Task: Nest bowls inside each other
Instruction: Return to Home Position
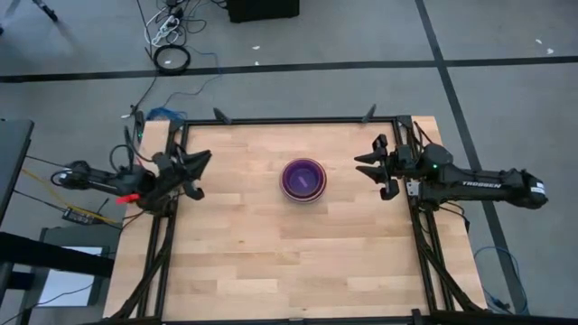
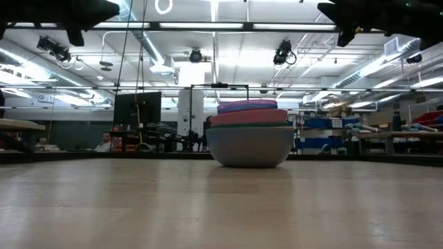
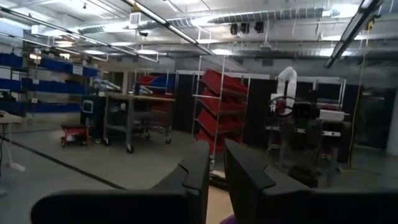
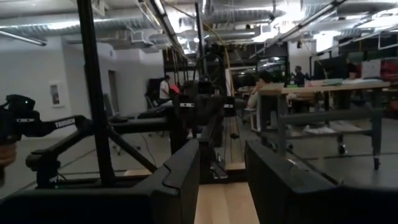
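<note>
Inner bowls (image 2: 248,116) mostly hidden inside the outermost bowl (image 2: 249,149); only rims visible.

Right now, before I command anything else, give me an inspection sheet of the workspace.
Surface: wooden table, carrying only one stack.
Job's things: bowls nested in a single stack near the table's middle, between the arms; purple bowl on top; no loose bowl seen.
Clutter: nothing seen.
Grippers: left gripper open and empty at the table's left edge; right gripper open and empty near the right edge; both apart from the stack.
Cables: coiled cable on the floor beyond the table; wires by the left arm.
Surroundings: workshop with red bins; people far off.
</note>
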Robot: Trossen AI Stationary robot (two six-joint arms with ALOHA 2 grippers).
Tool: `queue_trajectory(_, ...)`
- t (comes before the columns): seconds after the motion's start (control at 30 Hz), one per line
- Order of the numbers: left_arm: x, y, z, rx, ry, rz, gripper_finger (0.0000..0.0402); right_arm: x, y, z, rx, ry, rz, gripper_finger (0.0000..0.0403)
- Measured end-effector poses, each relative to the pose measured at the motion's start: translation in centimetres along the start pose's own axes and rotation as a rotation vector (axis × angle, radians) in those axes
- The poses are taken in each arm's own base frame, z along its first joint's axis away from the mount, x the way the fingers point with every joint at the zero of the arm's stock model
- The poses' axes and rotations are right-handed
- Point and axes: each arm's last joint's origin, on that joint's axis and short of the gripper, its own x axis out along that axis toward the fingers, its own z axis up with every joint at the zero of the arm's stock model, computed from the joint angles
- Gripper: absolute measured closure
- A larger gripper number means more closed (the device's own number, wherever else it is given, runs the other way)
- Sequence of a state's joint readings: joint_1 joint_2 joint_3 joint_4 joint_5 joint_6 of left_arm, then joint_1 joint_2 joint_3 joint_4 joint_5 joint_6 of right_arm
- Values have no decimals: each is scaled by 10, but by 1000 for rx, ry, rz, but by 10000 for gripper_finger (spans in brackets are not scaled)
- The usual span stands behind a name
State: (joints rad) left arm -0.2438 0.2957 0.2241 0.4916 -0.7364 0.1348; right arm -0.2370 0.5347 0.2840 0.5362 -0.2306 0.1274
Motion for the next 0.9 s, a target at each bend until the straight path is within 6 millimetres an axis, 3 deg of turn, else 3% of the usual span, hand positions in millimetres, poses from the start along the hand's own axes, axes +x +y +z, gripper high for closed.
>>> queue_trajectory(0.33,-15,11,-7,18,98,10,347,-1,-5,-2,0,28,-32,286)
queue_trajectory(0.63,-18,8,-23,32,218,-103,353,1,-13,-11,9,99,-22,286)
queue_trajectory(0.9,-27,3,-71,19,339,-296,358,10,-11,-24,24,182,32,285)
